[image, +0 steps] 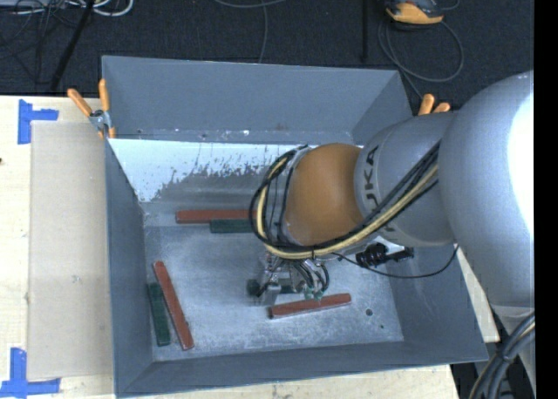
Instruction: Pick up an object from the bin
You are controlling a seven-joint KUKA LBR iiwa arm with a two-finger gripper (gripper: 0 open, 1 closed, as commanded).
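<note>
The one camera looks steeply down on the grey metal bin [261, 92] from above its near edge, the arm [471, 179] entering from the right.

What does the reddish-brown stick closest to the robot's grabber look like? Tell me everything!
The long, thin reddish-brown stick is a straight, flat-sided bar, plain in colour; wood or plastic, I cannot tell. It lies flat on the speckled floor of the grey metal bin, toward the front right, running nearly sideways with its right end a little farther back. The robot's gripper hangs just behind its left end; whether they touch is unclear. Nothing else in the bin touches it.
</note>
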